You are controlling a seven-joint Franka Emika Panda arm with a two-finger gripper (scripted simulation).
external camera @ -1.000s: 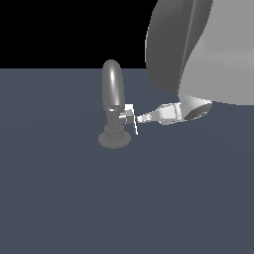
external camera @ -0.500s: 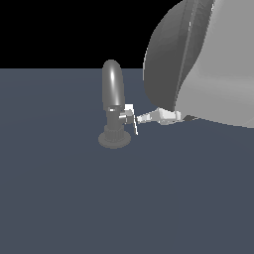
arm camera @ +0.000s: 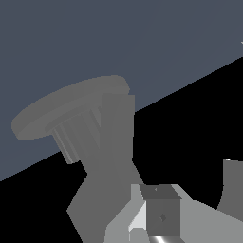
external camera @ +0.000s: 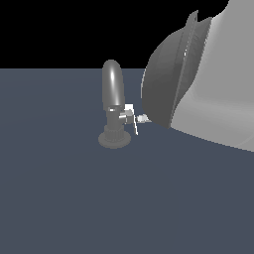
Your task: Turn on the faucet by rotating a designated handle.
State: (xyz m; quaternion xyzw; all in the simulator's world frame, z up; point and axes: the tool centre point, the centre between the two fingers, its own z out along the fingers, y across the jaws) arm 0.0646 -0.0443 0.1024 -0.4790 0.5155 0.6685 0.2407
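Dark grey metallic arched faucet (external camera: 113, 106) upright on ribbed round base, mid dark blue-grey worktop (external camera: 59, 188). Small white-silver handle (external camera: 130, 115) jutting sideways toward exterior view's right. Gripper (external camera: 143, 119) just beside, mostly hidden behind white-grey robot arm (external camera: 208, 84); open or closed unclear.

Dim flat render, sharp, glint on faucet (external camera: 113, 84).

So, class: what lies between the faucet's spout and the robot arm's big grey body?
In the exterior view, the handle and the gripper's small white tip lie between the faucet spout and the arm.
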